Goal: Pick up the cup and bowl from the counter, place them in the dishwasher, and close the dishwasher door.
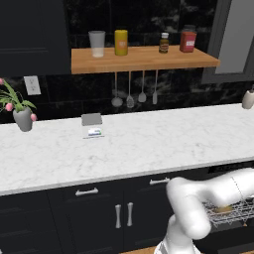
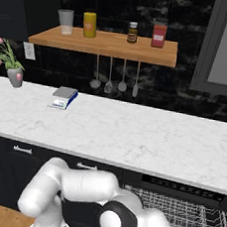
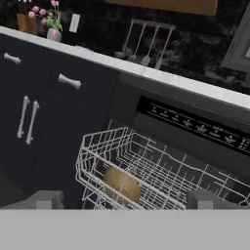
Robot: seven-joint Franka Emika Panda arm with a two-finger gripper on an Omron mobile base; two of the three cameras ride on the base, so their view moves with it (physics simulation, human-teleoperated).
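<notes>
dishwasher [image 3: 195, 128]: black, open | wire rack [image 3: 146, 171]: silver, possibly holding bowl

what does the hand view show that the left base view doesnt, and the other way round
Hand view alone: a clear view of the dishwasher's control strip under the counter edge, and a tan rounded thing lying in the wire rack, seen from close above.

Left base view alone: the wooden shelf with a clear cup, a yellow container and two jars, plus a small grey box on the counter.

Both: the marble counter, the hanging utensils, the pink flowers in a grey vase, the navy cabinets with silver handles, and the pulled-out rack.
</notes>
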